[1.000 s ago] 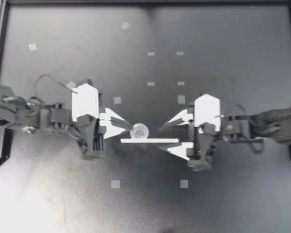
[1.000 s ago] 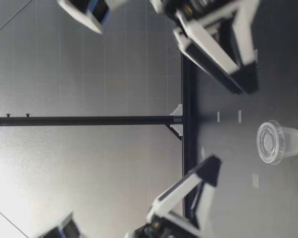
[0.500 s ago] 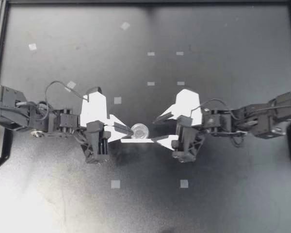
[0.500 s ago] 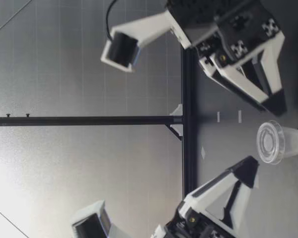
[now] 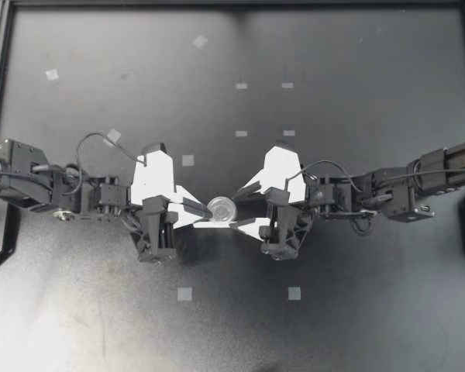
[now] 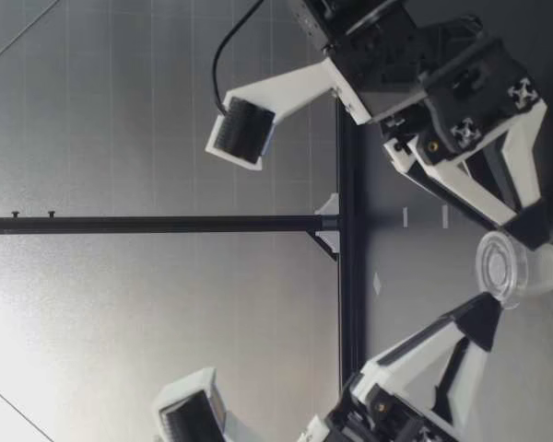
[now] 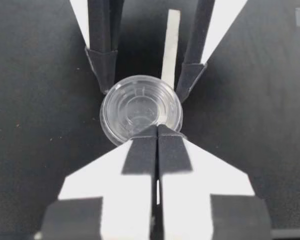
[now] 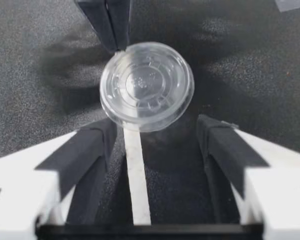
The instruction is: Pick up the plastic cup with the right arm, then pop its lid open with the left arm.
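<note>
**Top view.** My left gripper [image 5: 203, 211] and my right gripper [image 5: 239, 211] face each other near the middle of the black table [image 5: 356, 310]. A small clear plastic lidded cup [image 5: 222, 208] stands between them. A thin flat white strip [image 5: 211, 225] lies just beside the cup, largely covered by the right gripper.

**Low view.** The cup [image 6: 511, 267] stands upright on the table, lid uppermost. The left gripper [image 6: 487, 318] has its tip at the lid's rim. The right gripper [image 6: 533, 223] stands at the cup's opposite side.

**Left wrist view.** The left gripper [image 7: 157, 131] has its fingers pressed together with nothing between them, tips against the cup [image 7: 140, 107].

**Right wrist view.** The right gripper [image 8: 156, 127] has its fingers spread wide and holds nothing. The cup [image 8: 146, 85] sits just ahead of its fingertips; contact cannot be confirmed. The strip [image 8: 136, 175] runs between those fingers up to the cup.
</note>
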`<state>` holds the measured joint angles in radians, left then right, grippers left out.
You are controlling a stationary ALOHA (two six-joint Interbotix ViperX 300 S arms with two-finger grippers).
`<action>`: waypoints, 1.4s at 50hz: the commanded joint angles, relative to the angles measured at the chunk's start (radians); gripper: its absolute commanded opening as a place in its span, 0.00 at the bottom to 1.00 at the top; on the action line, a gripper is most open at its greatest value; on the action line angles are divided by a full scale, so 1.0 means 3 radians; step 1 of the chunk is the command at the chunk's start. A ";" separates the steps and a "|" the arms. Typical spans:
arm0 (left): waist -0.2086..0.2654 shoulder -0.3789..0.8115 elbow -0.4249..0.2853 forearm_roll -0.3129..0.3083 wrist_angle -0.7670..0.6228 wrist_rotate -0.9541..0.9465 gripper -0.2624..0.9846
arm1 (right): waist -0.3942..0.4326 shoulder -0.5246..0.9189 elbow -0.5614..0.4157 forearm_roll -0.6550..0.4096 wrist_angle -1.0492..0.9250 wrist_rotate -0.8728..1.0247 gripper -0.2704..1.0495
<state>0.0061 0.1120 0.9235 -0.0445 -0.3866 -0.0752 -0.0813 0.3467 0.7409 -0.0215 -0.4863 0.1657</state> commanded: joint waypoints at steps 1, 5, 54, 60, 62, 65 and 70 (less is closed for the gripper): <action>-0.0005 -0.0026 -0.0056 0.0000 -0.0051 0.0005 0.12 | 0.0000 -0.0031 -0.0066 0.0000 -0.0010 0.0005 0.70; -0.0005 0.0000 -0.0046 0.0000 -0.0077 0.0005 0.12 | 0.0015 0.0000 -0.0082 0.0000 -0.0010 0.0005 0.70; -0.0005 0.0112 -0.0036 -0.0005 -0.0107 -0.0026 0.12 | 0.0031 0.0036 -0.0322 -0.0322 0.0363 -0.0112 0.68; -0.0005 0.0107 -0.0031 -0.0005 -0.0107 -0.0031 0.12 | 0.0031 0.0041 -0.0337 -0.0327 0.0455 -0.0143 0.64; -0.0005 0.0112 -0.0031 -0.0005 -0.0107 -0.0031 0.12 | 0.0031 0.0036 -0.0337 -0.0327 0.0476 -0.0143 0.62; 0.0000 0.0107 -0.0031 -0.0005 -0.0107 -0.0036 0.12 | 0.0031 0.0036 -0.0337 -0.0327 0.0491 -0.0143 0.56; -0.0005 0.0097 -0.0031 -0.0005 -0.0087 -0.0041 0.12 | 0.0031 0.0036 -0.0337 -0.0327 0.0496 -0.0138 0.48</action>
<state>0.0046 0.1580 0.9219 -0.0445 -0.4080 -0.0859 -0.0767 0.3728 0.6535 -0.1166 -0.3359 0.1227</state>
